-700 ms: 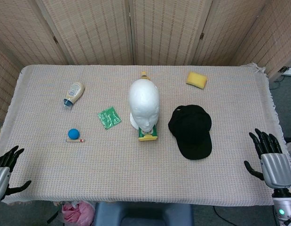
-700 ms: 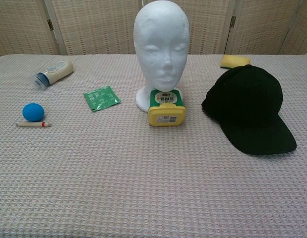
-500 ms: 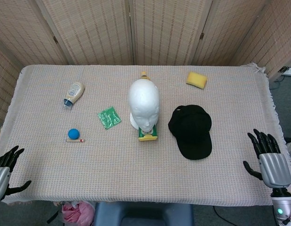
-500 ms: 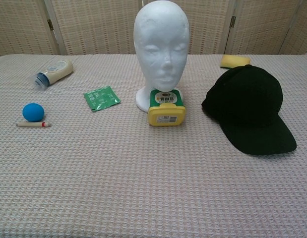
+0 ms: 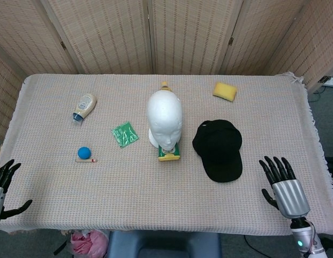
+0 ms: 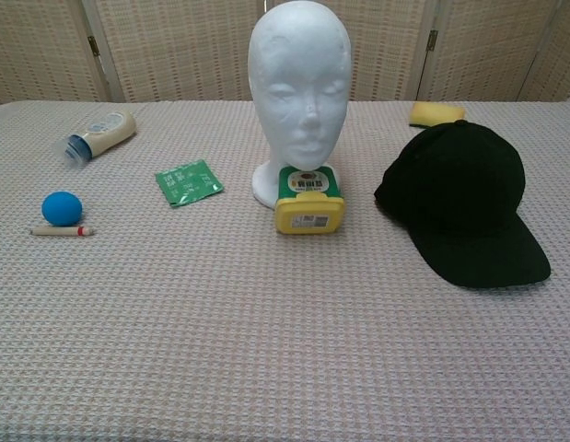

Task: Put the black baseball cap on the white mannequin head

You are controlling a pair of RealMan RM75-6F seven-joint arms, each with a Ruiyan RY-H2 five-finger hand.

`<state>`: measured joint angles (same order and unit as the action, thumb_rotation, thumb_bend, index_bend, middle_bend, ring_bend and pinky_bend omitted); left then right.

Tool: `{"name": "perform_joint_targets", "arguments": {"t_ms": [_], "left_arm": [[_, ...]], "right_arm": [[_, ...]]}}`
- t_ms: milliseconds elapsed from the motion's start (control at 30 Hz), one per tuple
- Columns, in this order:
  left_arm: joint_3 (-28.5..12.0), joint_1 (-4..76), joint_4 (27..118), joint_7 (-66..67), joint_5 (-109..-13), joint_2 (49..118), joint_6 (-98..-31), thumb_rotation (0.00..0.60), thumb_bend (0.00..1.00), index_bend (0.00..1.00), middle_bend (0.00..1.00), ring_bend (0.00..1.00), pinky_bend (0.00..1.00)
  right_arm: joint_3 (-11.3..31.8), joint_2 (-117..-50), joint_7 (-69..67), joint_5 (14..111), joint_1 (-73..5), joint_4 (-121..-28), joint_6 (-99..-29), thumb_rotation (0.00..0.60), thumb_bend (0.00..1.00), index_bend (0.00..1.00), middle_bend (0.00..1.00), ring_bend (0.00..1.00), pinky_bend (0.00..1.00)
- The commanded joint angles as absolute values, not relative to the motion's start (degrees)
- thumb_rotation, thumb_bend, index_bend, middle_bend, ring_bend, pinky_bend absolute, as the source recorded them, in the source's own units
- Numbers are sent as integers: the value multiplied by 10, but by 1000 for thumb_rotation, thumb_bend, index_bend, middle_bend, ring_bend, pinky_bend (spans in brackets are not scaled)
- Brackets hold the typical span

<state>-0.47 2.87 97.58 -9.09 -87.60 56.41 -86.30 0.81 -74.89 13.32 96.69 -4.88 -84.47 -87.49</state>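
The black baseball cap [image 5: 219, 148] [image 6: 464, 200] lies on the cloth, brim toward the table's front, just right of the white mannequin head [image 5: 165, 118] [image 6: 300, 85], which stands upright at the table's middle. My right hand [image 5: 283, 186] hovers over the front right of the table, fingers spread, holding nothing, a short way right of and in front of the cap's brim. My left hand [image 5: 1, 186] shows at the front left edge, fingers spread and empty. Neither hand appears in the chest view.
A yellow-green box [image 5: 169, 152] [image 6: 308, 198] sits against the head's base. A green packet [image 5: 125, 134], a blue ball [image 5: 84, 152] with a small stick, a bottle [image 5: 84, 106] lie left; a yellow sponge [image 5: 225, 91] is at back right.
My right hand has moved left and inward over the table toward the cap. My left hand has drifted slightly left, toward the frame's edge.
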Motion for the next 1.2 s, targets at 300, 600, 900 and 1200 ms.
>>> {"name": "perform_joint_targets", "arguments": {"t_ms": [300, 600, 900, 1200], "left_arm": [[-10, 1, 971, -173, -889, 535, -918, 600, 223, 0, 0, 0, 124], [-15, -13, 953, -230, -894, 523, -946, 600, 224, 0, 0, 0, 124], [-20, -24, 946, -270, -877, 508, -955, 600, 224, 0, 0, 0, 124], [-20, -27, 950, -267, -877, 504, -953, 600, 224, 0, 0, 0, 124]], "right_arm": [[-9, -1033, -11, 1045, -77, -399, -966, 600, 214, 102, 204, 95, 135], [-6, -1139, -78, 1026, -104, -232, -963, 600, 217, 110, 223, 104, 150], [-2, -1198, -119, 998, -118, -138, -948, 600, 234, 110, 223, 104, 161], [9, -1222, -127, 971, -141, -104, -933, 600, 269, 111, 224, 112, 167]]}}
